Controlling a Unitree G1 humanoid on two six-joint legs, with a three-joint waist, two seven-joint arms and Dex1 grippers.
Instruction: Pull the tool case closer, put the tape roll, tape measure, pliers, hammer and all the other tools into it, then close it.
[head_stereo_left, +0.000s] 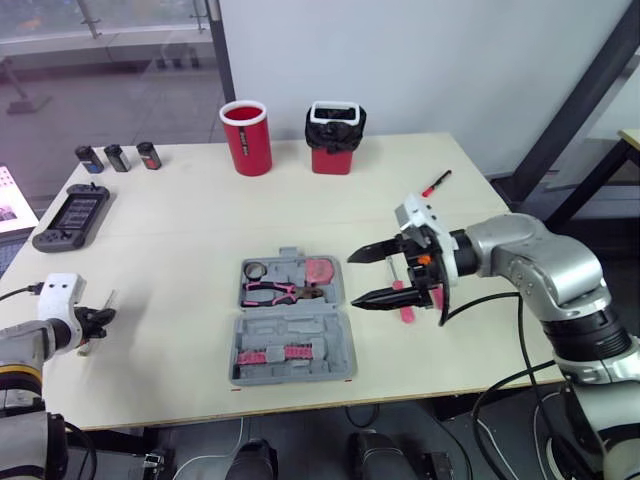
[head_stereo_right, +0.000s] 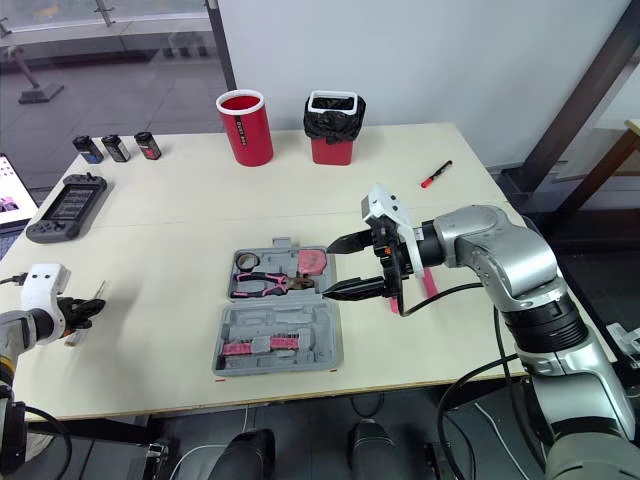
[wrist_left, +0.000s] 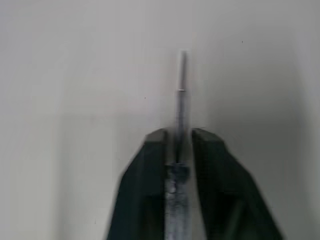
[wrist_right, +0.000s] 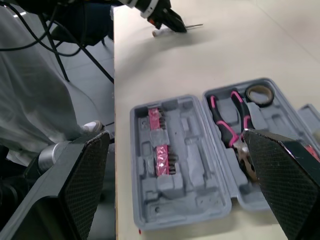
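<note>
The right gripper (head_stereo_left: 353, 279) hangs spread wide, empty, with its fingertips at the near edge of the open case (head_stereo_left: 320, 335). Directly beneath its wrist, on the table, lies a pink tool (head_stereo_left: 407, 312); what kind it is I can't make out. It looks stiff and light, and I'd judge a pinch across the middle of its handle would lift it level.

The left gripper (head_stereo_left: 100, 320) is well away from the case and is closing on a thin tool (wrist_left: 181, 75) whose metal shaft sticks out past the fingertips. A shaft that slim is likely slick and may swivel in the pinch, so a hold nearer the handle would be steadier.

In the case half nearer to the right gripper's lower finger sit the tape roll (head_stereo_left: 256, 269), the pliers (head_stereo_left: 275, 291) and the tape measure (head_stereo_left: 320, 270), which is closest to the fingertips. The farther half holds a row of pink bits (head_stereo_left: 268, 354), and the other moulded slots in it are bare. The shell seems to be rigid plastic, light enough to slide. Each slot is shaped, so I'd expect each tool to seat in only one place.
</note>
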